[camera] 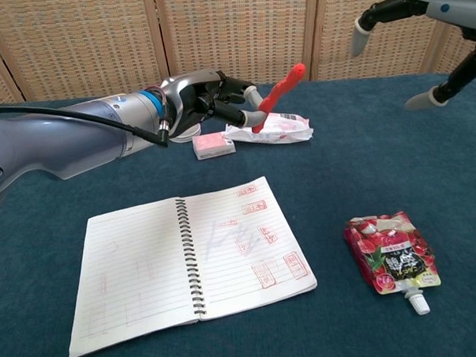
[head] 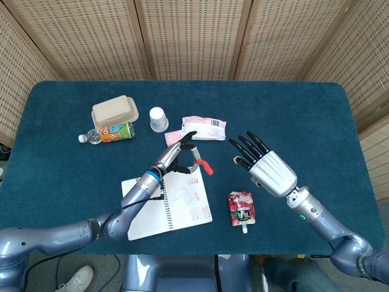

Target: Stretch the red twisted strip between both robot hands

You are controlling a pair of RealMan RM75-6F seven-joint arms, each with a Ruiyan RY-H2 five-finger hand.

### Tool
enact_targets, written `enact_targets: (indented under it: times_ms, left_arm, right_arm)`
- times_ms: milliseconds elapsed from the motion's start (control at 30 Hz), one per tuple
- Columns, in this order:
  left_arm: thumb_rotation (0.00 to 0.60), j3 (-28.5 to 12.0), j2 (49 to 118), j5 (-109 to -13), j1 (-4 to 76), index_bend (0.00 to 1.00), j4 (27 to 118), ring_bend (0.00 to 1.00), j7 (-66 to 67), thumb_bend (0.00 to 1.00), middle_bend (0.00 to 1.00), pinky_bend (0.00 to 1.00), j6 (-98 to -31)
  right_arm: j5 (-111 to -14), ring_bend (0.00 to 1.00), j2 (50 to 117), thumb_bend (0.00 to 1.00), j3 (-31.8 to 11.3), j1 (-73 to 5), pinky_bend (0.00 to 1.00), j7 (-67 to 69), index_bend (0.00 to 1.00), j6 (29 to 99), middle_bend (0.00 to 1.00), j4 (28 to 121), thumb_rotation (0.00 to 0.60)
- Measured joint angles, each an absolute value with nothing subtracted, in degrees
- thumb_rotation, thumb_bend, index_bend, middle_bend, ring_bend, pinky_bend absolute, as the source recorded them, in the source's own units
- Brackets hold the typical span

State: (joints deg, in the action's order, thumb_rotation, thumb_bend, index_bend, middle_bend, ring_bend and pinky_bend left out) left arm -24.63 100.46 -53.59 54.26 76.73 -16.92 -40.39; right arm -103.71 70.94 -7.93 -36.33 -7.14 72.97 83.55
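My left hand is raised above the table and pinches one end of the red twisted strip. The strip's free end sticks out to the right and upward. My right hand hangs in the air to the right of the strip, fingers spread and pointing toward it, holding nothing. A short gap separates its fingertips from the strip. In the chest view only parts of the right hand show at the top right.
An open spiral notebook lies below the left hand. A red drink pouch, a pink snack packet, a white cup, a beige box and a small bottle sit on the blue table.
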Motion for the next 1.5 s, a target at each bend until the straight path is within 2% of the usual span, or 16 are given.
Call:
enact_targets:
  times_ms: [267, 633, 1500]
  left_arm:
    - [0.6, -24.7, 100.7, -54.2, 54.4, 0.7, 75.9, 0.0, -18.1, 0.56, 0.0, 0.0, -40.0]
    - [0.6, -24.6, 100.9, -55.2, 54.5, 0.7, 75.3, 0.0, -19.5, 0.56, 0.0, 0.0, -39.6]
    - [0.6, -24.8, 100.6, -55.7, 54.7, 0.7, 75.1, 0.0, -21.7, 0.56, 0.0, 0.0, -38.6]
  right_arm:
    - [-98.6, 0.0, 72.3, 0.38, -8.7, -39.1, 0.0, 0.2, 0.41, 68.6, 0.04, 86.2, 0.6]
    - [-92.6, 0.0, 73.4, 0.56, -10.0, -41.4, 0.0, 2.0, 0.44, 63.2, 0.07, 89.0, 0.6]
    - [-83.9, 0.0, 76.0, 0.57, -12.0, -43.6, 0.0, 1.8, 0.44, 59.4, 0.08, 93.6, 0.6]
